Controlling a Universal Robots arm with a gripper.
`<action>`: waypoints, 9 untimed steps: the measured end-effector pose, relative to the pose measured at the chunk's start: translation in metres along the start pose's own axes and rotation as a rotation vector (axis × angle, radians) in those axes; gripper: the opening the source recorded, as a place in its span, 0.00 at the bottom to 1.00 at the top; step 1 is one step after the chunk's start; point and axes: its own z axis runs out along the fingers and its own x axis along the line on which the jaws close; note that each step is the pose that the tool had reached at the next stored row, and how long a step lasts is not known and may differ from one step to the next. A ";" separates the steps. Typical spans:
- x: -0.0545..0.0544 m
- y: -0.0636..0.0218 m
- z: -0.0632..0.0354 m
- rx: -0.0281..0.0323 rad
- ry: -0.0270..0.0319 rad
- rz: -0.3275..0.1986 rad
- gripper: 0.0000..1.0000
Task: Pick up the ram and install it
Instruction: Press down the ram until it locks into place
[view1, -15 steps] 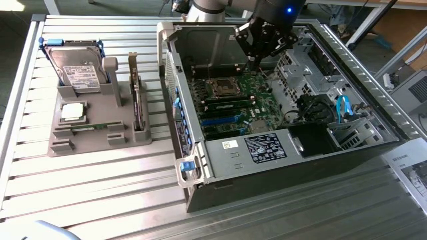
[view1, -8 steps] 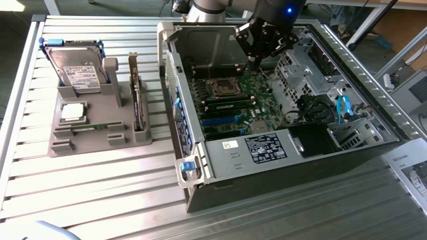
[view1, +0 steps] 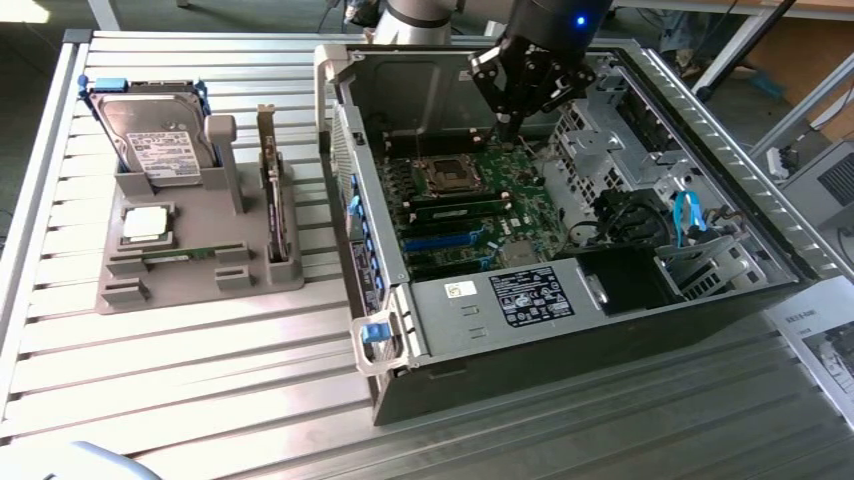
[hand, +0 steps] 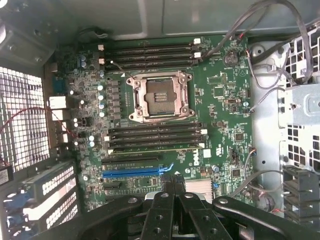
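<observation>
- We are seeing the hand (view1: 514, 128) hanging inside the open case (view1: 561, 330), over the board (view1: 514, 165), at about one o'clock from the socket (view1: 450, 177) in the exterior view.
- In the wrist view the hand (hand: 172, 190) is showing its fingers pressed together, with nothing between them; it is not touching the board (hand: 225, 90).
- We are finding one ram (view1: 461, 212) seated in a slot on the board, just at six o'clock from the socket in the exterior view.
- In the wrist view that ram (hand: 155, 148) is lying in the outermost slot of the bank between the socket (hand: 161, 96) and the hand.
- The socket is standing open and bare.
- At nine o'clock from the case, a grey holder (view1: 174, 290) is resting on the slatted counter (view1: 200, 380), well apart from the hand.
- What looks like a second ram (view1: 180, 257) is lying flat in the holder, just at six o'clock from a silver chip (view1: 144, 224).
- The holder is also carrying a drive (view1: 154, 140) at its twelve o'clock end and an upright card (view1: 274, 190) along its three o'clock side.
</observation>
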 end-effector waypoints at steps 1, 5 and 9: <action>0.000 0.0000 0.0000 -0.0001 0.0000 -0.008 0.10; 0.000 0.0000 0.0000 -0.0008 0.0000 -0.041 0.10; 0.000 0.0000 0.0000 -0.0010 0.0000 -0.051 0.10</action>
